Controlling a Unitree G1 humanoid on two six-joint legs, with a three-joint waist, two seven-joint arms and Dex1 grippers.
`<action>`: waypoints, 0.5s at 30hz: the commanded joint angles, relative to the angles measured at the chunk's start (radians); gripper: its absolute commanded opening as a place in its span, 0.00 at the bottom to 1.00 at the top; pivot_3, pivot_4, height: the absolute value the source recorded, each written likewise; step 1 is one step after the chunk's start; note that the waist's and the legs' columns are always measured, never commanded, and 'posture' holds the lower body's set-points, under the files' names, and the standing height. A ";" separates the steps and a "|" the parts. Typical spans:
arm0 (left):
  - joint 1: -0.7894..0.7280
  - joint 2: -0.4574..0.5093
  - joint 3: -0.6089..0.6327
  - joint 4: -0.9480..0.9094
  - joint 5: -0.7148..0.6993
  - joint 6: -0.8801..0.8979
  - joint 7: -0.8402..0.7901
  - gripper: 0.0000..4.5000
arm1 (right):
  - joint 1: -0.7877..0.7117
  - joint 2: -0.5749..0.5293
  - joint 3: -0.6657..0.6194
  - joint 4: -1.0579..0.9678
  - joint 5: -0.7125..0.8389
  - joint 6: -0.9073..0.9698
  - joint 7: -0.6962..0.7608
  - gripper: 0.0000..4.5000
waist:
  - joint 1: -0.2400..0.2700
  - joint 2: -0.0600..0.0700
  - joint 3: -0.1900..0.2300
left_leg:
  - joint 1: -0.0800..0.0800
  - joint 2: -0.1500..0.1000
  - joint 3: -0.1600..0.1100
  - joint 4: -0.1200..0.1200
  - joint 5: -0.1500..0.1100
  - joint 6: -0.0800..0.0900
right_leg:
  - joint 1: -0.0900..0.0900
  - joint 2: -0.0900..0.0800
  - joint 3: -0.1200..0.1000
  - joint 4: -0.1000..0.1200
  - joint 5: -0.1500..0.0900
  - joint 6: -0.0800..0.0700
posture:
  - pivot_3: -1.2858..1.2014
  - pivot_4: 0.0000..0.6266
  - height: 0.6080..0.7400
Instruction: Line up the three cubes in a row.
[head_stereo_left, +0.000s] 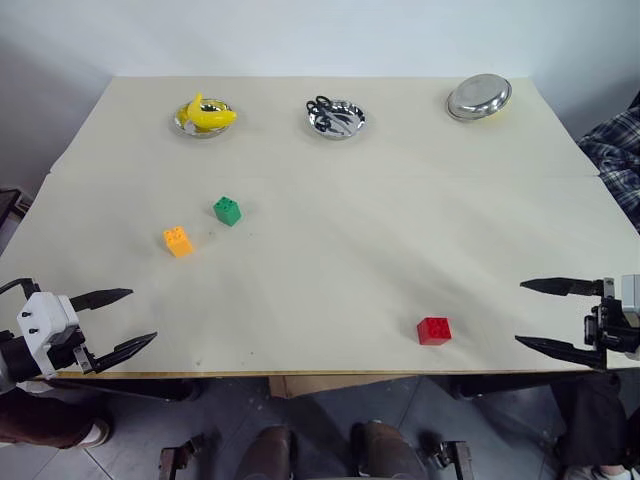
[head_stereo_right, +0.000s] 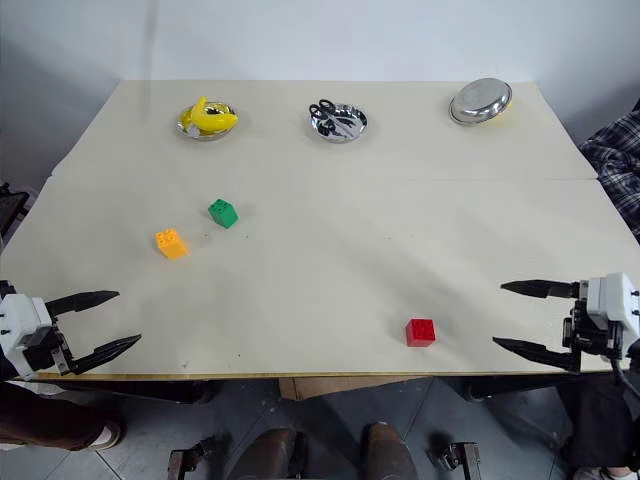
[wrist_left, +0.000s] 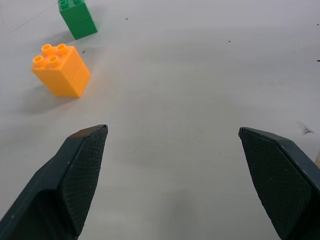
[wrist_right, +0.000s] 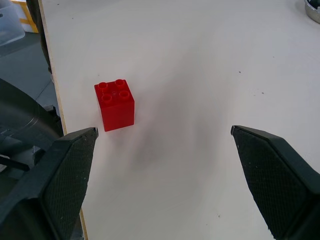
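Three studded cubes stand apart on the cream table (head_stereo_left: 330, 250). The orange cube (head_stereo_left: 178, 241) and the green cube (head_stereo_left: 227, 211) sit close together on the left half. Far from them, the red cube (head_stereo_left: 434, 331) rests near the front edge on the right. My left gripper (head_stereo_left: 130, 320) hovers open and empty at the front left corner, a way short of the orange cube (wrist_left: 61, 69). At the front right corner my right gripper (head_stereo_left: 520, 313) is open and empty, to the right of the red cube (wrist_right: 115, 104).
Along the far edge stand a metal dish with a yellow banana toy (head_stereo_left: 206, 114), a metal dish holding black scissors (head_stereo_left: 335, 117), and an overturned metal bowl (head_stereo_left: 478, 98). A person's plaid sleeve (head_stereo_left: 618, 160) shows at the right edge.
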 joint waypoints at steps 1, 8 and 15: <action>0.005 0.002 0.026 -0.027 -0.002 -0.009 0.013 0.99 | -0.006 0.010 -0.016 -0.007 0.008 0.000 0.067 1.00 | 0.000 0.000 0.000 | 0.000 0.000 0.000 0.000 0.000 0.000 | 0.000 0.000 0.000 0.000 0.000 0.000 | 0.52 0.24 1.00; 0.011 0.003 0.009 -0.099 -0.109 0.119 -0.062 0.99 | 0.013 0.001 -0.060 -0.019 0.018 0.018 0.054 1.00 | 0.001 0.000 0.000 | 0.000 0.000 0.000 0.001 0.000 0.000 | 0.000 0.000 0.000 0.000 0.000 0.000 | 0.52 0.24 1.00; -0.067 -0.018 -0.119 -0.236 -0.128 0.144 -0.139 0.99 | 0.081 -0.078 -0.150 0.084 -0.006 -0.001 0.070 1.00 | 0.003 0.001 0.000 | -0.001 -0.001 0.000 0.002 0.000 0.000 | 0.001 -0.001 0.000 0.000 0.000 0.000 | 0.52 0.24 1.00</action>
